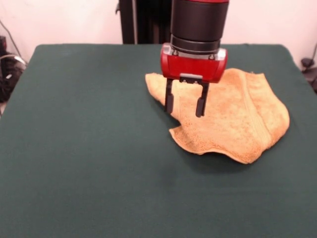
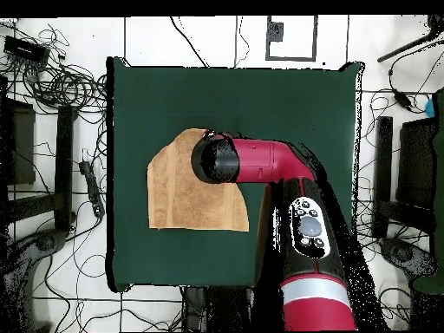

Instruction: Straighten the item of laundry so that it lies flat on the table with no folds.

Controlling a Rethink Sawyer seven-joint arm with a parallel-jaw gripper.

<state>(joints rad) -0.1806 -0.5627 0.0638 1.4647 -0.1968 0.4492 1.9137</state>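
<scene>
Towel point(image 1: 233, 116) is what the scene centres on, though the table point(image 1: 89, 148) beneath it is the largest thing in sight: a broad rectangle covered in plain dark green cloth, far bigger than the towel. Against the table, the towel lies in the right half of the front view, nearer the far edge than the near one, and well clear of every edge. In the overhead view the same towel point(image 2: 178, 195) sits left of the table's point(image 2: 295, 104) middle.

Next in size is the red and black arm point(image 2: 299, 217), which in the overhead view reaches over the table from its bottom edge and bends across to end above the towel's top right part.

The mustard towel is not flat. In the front view its outline is uneven, with a corner pointing left, a notch on the near left side, and a rounded bulge on the right. A fold or ridge runs down its right part, and a shadow lies under the near edge, where the cloth seems raised off the table.

Smallest is the gripper point(image 1: 185, 105). It hangs over the left part of the towel with its two dark fingers point(image 1: 169, 101) pointing down and spread apart, nothing between them. The tips do not touch the cloth.
</scene>
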